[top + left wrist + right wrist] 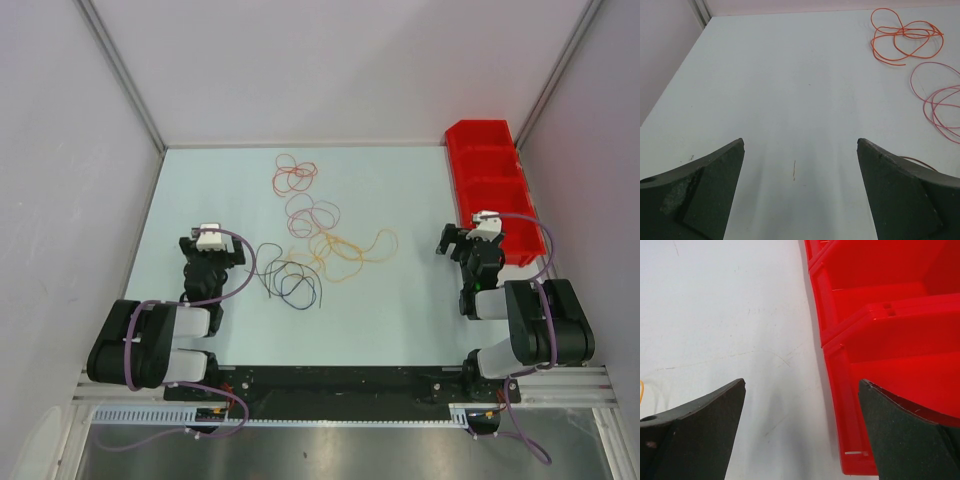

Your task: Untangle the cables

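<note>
- While your left pincer (800, 142) and right pincer (802, 382) stood spread wide, empty, the cables (335, 246) lay overlapping on the bench (400, 310).
- A red bin (880, 340) flanked your right pincer.

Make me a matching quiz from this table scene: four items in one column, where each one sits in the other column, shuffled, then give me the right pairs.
Column one
1. red cable
2. dark cable
3. orange-yellow cable
4. red bin

Column two
A. the cable closest to the left gripper
B. farthest back of the cables
C. far right, beside the right gripper
D. just right of the dark cable

Pairs: 1-B, 2-A, 3-D, 4-C
</note>
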Action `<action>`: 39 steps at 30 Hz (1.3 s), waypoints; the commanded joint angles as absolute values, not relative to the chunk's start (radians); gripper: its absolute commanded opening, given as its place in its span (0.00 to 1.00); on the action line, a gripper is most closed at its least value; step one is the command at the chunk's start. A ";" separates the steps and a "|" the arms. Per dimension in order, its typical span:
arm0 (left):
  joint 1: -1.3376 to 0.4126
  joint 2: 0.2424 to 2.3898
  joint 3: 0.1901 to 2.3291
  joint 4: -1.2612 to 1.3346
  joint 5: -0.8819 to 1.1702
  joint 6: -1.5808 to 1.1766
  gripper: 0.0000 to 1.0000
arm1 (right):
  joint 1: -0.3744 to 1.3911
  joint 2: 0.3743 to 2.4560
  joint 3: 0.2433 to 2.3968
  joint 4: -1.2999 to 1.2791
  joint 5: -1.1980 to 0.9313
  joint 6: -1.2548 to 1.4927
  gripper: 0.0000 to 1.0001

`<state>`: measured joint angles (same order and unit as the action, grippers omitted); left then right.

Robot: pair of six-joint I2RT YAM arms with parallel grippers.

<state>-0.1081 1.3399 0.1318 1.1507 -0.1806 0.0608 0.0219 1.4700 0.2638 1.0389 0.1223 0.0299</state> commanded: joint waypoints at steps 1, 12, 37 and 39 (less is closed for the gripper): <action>-0.103 1.339 0.155 1.212 -0.166 0.063 1.00 | 0.026 1.477 0.278 1.063 0.144 0.031 1.00; -0.091 1.336 0.164 1.196 -0.160 0.051 1.00 | 0.270 1.016 0.501 0.432 0.478 0.087 1.00; -0.089 0.901 0.687 -0.462 -0.136 -0.655 0.93 | 0.538 1.077 0.798 -0.161 -0.083 0.560 1.00; -0.188 0.871 0.681 -0.503 -0.169 -0.641 0.90 | 0.548 1.097 0.798 -0.172 -0.071 0.561 1.00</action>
<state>-0.0589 0.9478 0.6903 -0.4347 -0.1947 -0.6731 0.5285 1.0687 0.7731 -0.0879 -0.1558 0.5610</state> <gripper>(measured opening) 0.926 0.996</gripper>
